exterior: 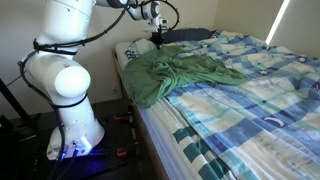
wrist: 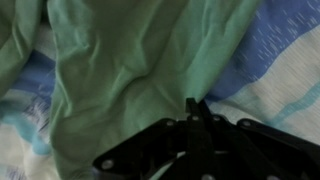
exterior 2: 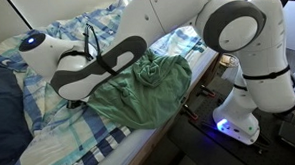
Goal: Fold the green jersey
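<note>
The green jersey (exterior: 180, 75) lies rumpled across the head end of the bed, over the checked bedspread (exterior: 250, 100). It also shows in an exterior view (exterior 2: 148, 87) and fills the upper left of the wrist view (wrist: 130, 60). My gripper (exterior: 157, 40) is low over the jersey's far edge, near the pillow. In the wrist view its fingers (wrist: 195, 105) are pressed together, with the jersey's edge running right down to the tips. In an exterior view the arm (exterior 2: 97, 65) hides the fingers.
A dark blue pillow (exterior: 185, 35) lies at the head of the bed and also shows in an exterior view (exterior 2: 4, 109). The robot base (exterior: 75, 125) stands beside the bed edge (exterior: 150, 125). Bare checked bedspread stretches beyond the jersey.
</note>
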You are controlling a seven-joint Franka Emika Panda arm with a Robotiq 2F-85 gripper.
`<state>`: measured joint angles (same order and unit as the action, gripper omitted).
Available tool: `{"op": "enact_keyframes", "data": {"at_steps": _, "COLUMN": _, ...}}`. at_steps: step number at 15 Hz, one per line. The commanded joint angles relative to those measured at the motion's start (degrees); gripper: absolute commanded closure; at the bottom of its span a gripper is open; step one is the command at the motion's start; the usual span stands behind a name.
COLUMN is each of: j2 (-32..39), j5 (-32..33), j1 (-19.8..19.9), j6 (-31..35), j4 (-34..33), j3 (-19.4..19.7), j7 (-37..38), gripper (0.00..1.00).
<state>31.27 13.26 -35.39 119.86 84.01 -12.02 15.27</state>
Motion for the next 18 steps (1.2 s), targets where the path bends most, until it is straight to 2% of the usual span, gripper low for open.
{"op": "enact_keyframes", "data": {"at_steps": 1, "j2": -6.0, "j5": 1.8, "j1": -0.9, "j6": -1.5, "j4": 4.4, "j3": 1.3, "j7": 4.3, "gripper": 1.0}}
{"op": "enact_keyframes", "data": {"at_steps": 10, "j2": -17.3, "j5": 3.3, "j1": 0.5, "j6": -0.9, "j4": 16.1, "j3": 0.6, "j7": 17.0, "gripper": 1.0}}
{"op": "enact_keyframes", "data": {"at_steps": 18, "j2": -28.8, "j5": 2.9, "j1": 5.1, "j6": -0.6, "j4": 29.0, "j3": -1.5, "j7": 28.1, "gripper": 1.0}}
